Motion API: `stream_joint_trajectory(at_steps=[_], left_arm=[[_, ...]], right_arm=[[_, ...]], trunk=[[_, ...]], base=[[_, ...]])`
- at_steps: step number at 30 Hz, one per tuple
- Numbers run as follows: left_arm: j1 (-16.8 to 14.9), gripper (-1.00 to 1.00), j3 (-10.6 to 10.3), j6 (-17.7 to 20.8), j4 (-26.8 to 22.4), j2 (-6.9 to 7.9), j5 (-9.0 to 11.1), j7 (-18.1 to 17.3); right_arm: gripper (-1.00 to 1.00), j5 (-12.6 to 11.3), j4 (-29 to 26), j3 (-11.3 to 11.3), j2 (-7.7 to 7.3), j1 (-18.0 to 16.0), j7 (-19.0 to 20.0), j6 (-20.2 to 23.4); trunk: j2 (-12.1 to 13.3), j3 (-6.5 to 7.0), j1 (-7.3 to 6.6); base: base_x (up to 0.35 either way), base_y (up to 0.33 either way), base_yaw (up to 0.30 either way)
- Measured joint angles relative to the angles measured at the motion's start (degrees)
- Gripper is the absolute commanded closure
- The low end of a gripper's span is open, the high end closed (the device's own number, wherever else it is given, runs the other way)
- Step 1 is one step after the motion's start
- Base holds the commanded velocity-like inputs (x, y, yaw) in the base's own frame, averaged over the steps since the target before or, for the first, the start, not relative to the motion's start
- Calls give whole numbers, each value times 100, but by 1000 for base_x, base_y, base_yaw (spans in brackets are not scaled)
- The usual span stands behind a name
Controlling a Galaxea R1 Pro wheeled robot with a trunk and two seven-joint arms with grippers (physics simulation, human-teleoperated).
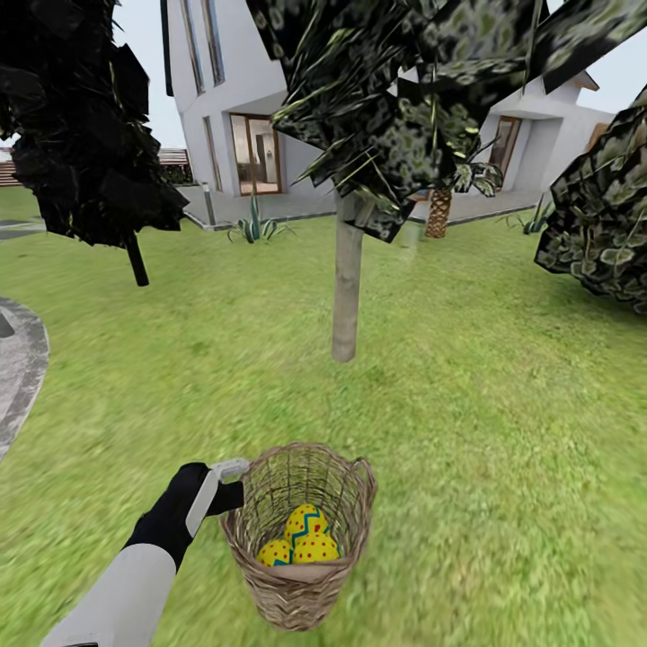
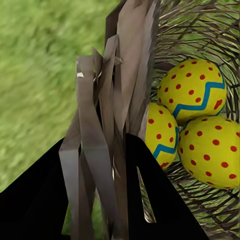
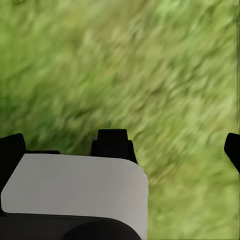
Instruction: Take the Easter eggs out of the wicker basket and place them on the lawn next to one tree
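- Head view: my left gripper [image 1: 235, 483] sits at the left rim of the small round tan-brown open-weave wicker basket [image 1: 301, 575], fingers seemingly closed on the rim or its loop handle. The basket is held upright above the short green lawn [image 1: 503, 404].
- Three bright yellow Easter eggs with blue-teal zigzags and red dots [image 1: 302, 537] lie clustered at the basket bottom, to the right of and below my left gripper. Judgement: that arm is the nearer one, but the eggs sit deep, so the reach has to go down over the rim.
- The tree with a pale grey-beige trunk [image 1: 347, 288] stands straight ahead beyond the basket, well apart from it. Judgement: nearest drop spot.
- Left wrist view: my two black fingers [image 2: 150, 190] straddle a strip of brown wicker wall, one on each side, apparently touching it. So this gripper looks clamped on the basket, not on an egg. The eggs [image 2: 192, 90] lie just past the wall, inside; none is out yet.
- Right wrist view: right gripper [image 3: 172, 145] over bare grass, black fingertips [image 3: 112, 142] wide apart, holding nothing. Its position relative to the basket I can't tell from here.
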Motion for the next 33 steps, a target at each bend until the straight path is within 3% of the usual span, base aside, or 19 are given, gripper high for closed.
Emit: stream_joint_trajectory(at_steps=[33], left_arm=[[0, 100, 7, 0, -18, 0, 1, 0]], right_arm=[[-100, 8, -4, 0, 7, -1, 0, -5]], trunk=[[0, 0, 0]], base=[[318, 0, 0]])
